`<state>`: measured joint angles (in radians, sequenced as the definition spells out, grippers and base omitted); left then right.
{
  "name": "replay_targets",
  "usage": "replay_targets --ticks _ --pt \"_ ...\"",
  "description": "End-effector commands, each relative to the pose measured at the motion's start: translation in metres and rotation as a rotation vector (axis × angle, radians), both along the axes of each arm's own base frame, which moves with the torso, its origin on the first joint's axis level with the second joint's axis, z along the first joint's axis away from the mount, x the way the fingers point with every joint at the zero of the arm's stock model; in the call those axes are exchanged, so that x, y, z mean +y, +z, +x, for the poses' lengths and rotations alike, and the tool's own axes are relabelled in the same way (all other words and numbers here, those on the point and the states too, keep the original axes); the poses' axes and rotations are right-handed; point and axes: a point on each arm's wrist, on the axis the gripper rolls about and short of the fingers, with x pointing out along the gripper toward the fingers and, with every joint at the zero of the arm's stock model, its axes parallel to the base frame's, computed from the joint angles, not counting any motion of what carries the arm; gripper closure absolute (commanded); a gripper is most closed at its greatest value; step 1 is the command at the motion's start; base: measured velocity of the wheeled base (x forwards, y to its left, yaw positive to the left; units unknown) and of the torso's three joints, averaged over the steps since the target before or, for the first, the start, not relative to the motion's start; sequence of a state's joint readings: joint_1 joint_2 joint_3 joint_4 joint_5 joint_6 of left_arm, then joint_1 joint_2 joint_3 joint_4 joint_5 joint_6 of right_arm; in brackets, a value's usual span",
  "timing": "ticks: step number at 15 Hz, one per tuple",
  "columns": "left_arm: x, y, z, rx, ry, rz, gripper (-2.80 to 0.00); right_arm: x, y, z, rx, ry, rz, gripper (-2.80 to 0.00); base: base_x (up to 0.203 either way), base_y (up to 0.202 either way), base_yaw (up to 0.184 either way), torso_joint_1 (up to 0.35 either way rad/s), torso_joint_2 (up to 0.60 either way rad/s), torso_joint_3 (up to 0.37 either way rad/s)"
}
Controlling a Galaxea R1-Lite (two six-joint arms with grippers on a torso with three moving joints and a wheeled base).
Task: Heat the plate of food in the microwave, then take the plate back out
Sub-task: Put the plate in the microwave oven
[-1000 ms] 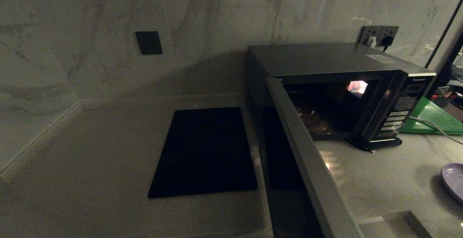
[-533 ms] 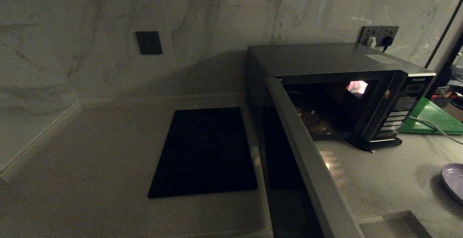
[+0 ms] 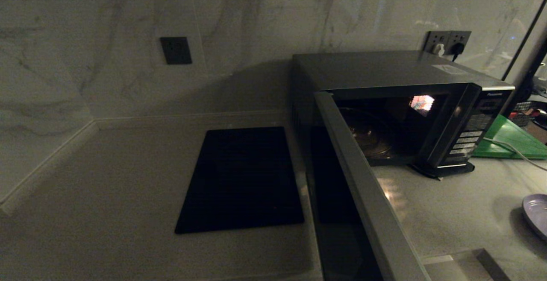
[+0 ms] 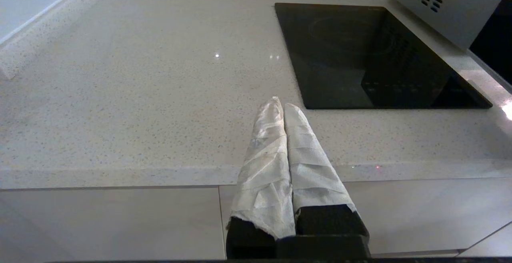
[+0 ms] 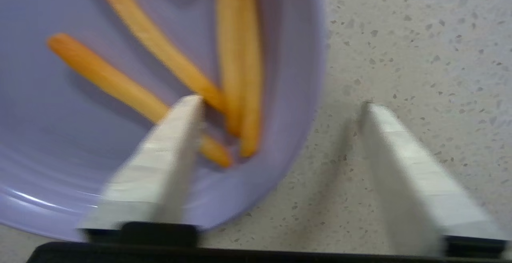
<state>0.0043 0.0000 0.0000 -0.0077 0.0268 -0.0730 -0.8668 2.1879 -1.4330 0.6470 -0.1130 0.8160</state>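
Starting at the far left, a raised lip is seen along the edge of the pale speckled surface (image 3: 107, 174), with a broad bare stretch beside it. The left gripper (image 4: 280, 107) is held low at the front edge of that stretch, its wrapped fingers pressed together on nothing, and is judged idle. Next comes the flat black slab (image 3: 241, 180), lying flush and posing no obstacle.

The microwave (image 3: 397, 71) stands to its right with its door (image 3: 363, 191) swung wide toward the robot (the glass turntable (image 3: 367, 138) inside carries nothing). The opening step is therefore judged done, while loading, closing, heating and retrieving are all left. The door's long top edge juts well out over the surface, so it is judged that any approach to the cavity must be made from the door's right side, where a clear patch lies in front of the cavity.

Farther right, a green board (image 3: 513, 142) with a white cable across it sits beside the control panel. The plate of food (image 5: 120, 95) rests on the surface at the far right, cut by the head view's border. The right gripper (image 5: 280, 107) is set astride the plate's rim, fingers apart, one over the fries (image 5: 236, 55) and one outside; nothing is clamped yet.
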Motion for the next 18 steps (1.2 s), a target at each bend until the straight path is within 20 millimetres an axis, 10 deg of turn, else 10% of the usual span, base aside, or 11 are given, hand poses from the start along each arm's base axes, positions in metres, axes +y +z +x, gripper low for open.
replay_targets --ticks 1,18 --pt "0.000 0.000 0.000 0.002 0.001 -0.001 0.00 0.000 -0.001 0.000 0.004 -0.005 0.005 0.00 0.000 0.000 0.000 0.000 0.00 0.000" --pt "0.000 0.000 0.000 0.002 0.001 -0.001 0.00 0.002 0.014 -0.003 -0.022 0.014 -0.024 0.00 0.000 0.000 0.000 0.000 0.00 0.000"
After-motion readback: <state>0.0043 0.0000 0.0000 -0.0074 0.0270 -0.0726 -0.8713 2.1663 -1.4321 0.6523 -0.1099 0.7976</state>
